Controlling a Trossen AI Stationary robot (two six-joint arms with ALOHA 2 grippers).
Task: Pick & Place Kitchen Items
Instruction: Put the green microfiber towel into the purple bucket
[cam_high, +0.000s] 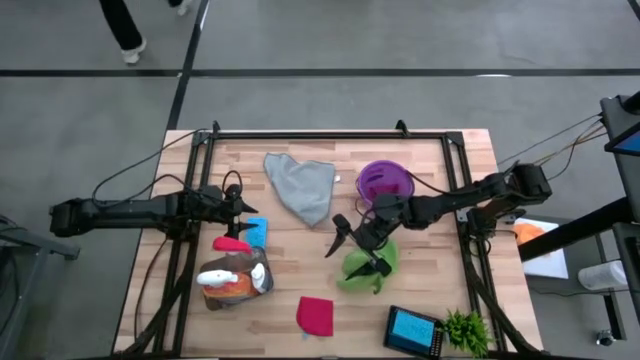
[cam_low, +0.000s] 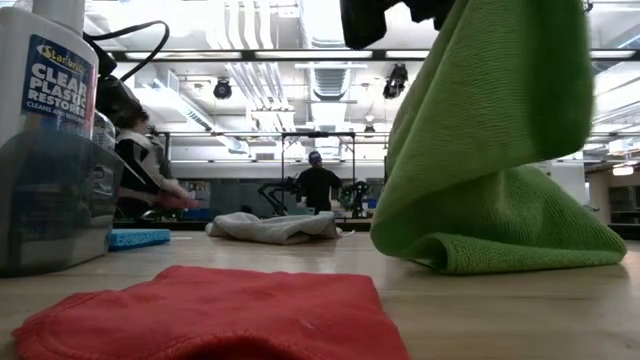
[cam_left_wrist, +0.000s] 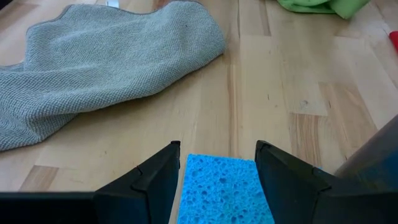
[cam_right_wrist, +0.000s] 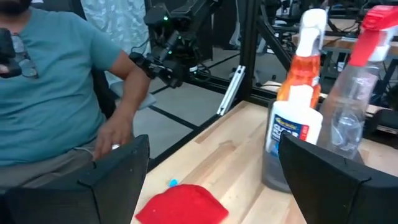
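A blue sponge lies on the wooden table, left of centre, and also shows in the high view. My left gripper is part open above it. A green cloth lies right of centre and rises to a peak in the low view. My right gripper is open just above it, and its wrist view shows nothing held between the fingers. A red cloth lies flat near the front edge. My left gripper is above the blue sponge with its two fingers apart, coming from the table's left and slanting down along the sponge. In the low view the sponge's underside lies on the table. My right gripper has one finger over the green cloth, whose top reaches up to the gripper. I cannot tell whether the cloth hangs on that finger.
A grey cloth and a purple item lie at the far middle. Orange and clear spray bottles and a white bottle stand front left. A blue-screened device and a small plant sit front right. A person sits beyond the table.
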